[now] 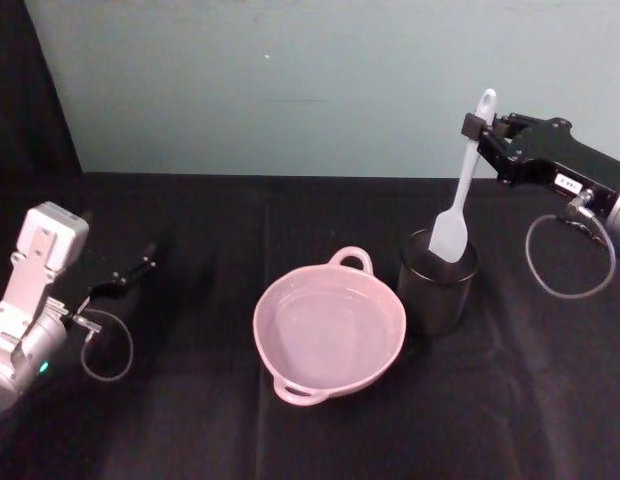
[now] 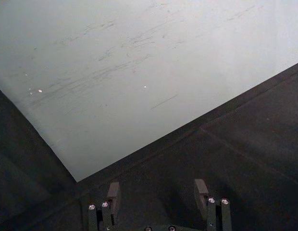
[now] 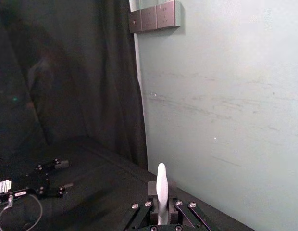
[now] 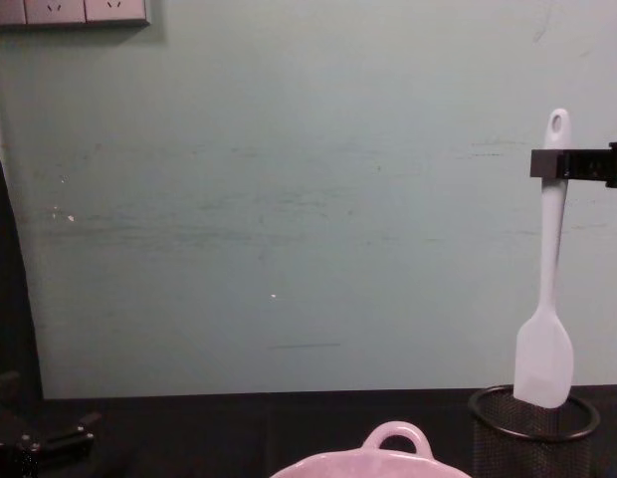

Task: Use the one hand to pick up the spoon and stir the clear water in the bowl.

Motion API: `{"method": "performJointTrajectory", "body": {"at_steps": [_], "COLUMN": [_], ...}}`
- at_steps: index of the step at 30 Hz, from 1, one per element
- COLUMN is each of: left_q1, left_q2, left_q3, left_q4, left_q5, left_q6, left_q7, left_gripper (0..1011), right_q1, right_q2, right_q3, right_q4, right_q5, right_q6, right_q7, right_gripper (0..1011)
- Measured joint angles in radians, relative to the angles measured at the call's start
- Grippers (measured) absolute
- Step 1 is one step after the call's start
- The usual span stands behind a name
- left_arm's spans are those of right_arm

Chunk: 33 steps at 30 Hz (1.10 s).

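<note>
The bowl (image 1: 280, 300) sits on the table (image 1: 190, 430) just left of the mesh cup (image 1: 430, 302), the spoon (image 1: 452, 232) upright over the cup.

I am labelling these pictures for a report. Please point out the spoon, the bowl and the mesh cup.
spoon (image 1: 462, 180), head view, on the middle of its handle.
bowl (image 1: 262, 315), head view, on its rim, away from the water.
mesh cup (image 1: 435, 305), head view, on its front wall.
</note>
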Motion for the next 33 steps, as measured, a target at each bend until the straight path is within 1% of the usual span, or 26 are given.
{"method": "performJointTrajectory", "body": {"at_steps": [13,16,17,18,23,24,27,28,31,33], "left_q1": [0.000,0.000,0.000,0.000,0.000,0.000,0.000,0.000,0.000,0.000], "left_q2": [0.000,0.000,0.000,0.000,0.000,0.000,0.000,0.000,0.000,0.000], "left_q3": [0.000,0.000,0.000,0.000,0.000,0.000,0.000,0.000,0.000,0.000], "left_q4": [0.000,0.000,0.000,0.000,0.000,0.000,0.000,0.000,0.000,0.000], "left_q5": [0.000,0.000,0.000,0.000,0.000,0.000,0.000,0.000,0.000,0.000], "left_q6": [0.000,0.000,0.000,0.000,0.000,0.000,0.000,0.000,0.000,0.000], "left_q7": [0.000,0.000,0.000,0.000,0.000,0.000,0.000,0.000,0.000,0.000], "left_gripper": [1005,1005,1005,1005,1005,1005,1005,1005,1005,1005], "right_q1": [0.000,0.002,0.005,0.005,0.024,0.030,0.040,0.046,0.055,0.058], "right_q2": [-0.001,-0.012,-0.019,-0.019,-0.047,-0.057,-0.071,-0.079,-0.092,-0.114], "right_q3": [0.000,-0.014,-0.023,-0.023,-0.066,-0.079,-0.101,-0.117,-0.140,-0.164], "right_q4": [0.001,-0.001,-0.003,-0.003,-0.012,-0.013,-0.014,-0.013,-0.010,0.001], "right_q5": [0.001,-0.004,-0.008,-0.008,-0.032,-0.041,-0.056,-0.068,-0.092,-0.121], "right_q6": [-0.001,-0.005,-0.006,-0.006,-0.005,-0.004,-0.001,0.000,0.001,-0.017], "right_q7": [0.000,0.005,0.007,0.007,0.015,0.018,0.022,0.023,0.023,0.024], "right_gripper": [114,114,114,114,114,114,114,114,114,114]}}
